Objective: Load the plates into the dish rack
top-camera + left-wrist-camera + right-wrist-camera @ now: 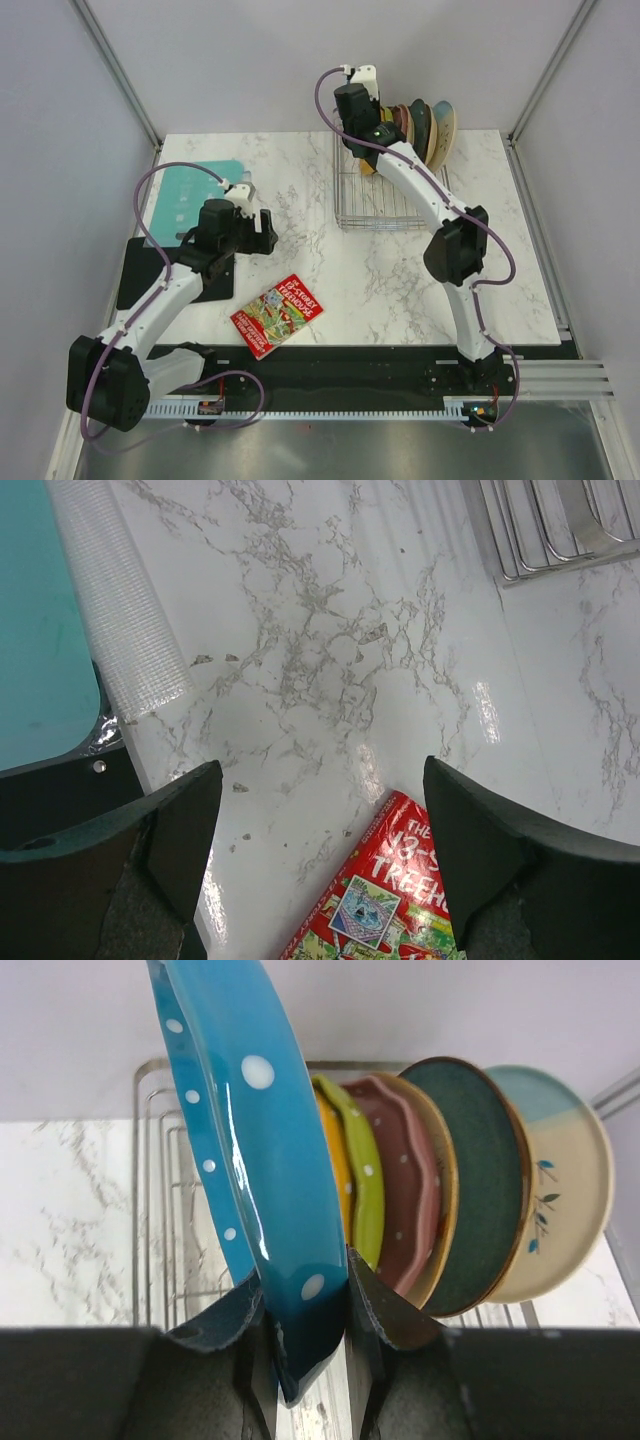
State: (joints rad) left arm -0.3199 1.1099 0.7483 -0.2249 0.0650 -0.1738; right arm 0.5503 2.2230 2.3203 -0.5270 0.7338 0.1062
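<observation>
The right gripper is clamped on the lower rim of the blue plate, one finger on each face. It holds the white-dotted plate on edge over the dish rack. The plate's bottom edge is held clear above the rack, so it is not seated in a slot.

Just beside the blue plate, a row of other plates stands upright at the far end of the rack. The row begins with an orange plate, of which only a sliver shows. After it come a lime green plate, a pink plate, a dark green plate, and a cream and pale blue plate painted with a small leaf sprig. These plates crowd the space on that side of the blue one, while bare wires show on its other side.

The left gripper hangs with its jaws spread wide and nothing between them, low over the marble table and well apart from the rack. Just below it lies a red book, on whose cover "13-S" and "TREEHO" can be read before the gripper's finger hides the rest. A teal board lies on the left of the table, and a black mat lies nearer the arm bases.
</observation>
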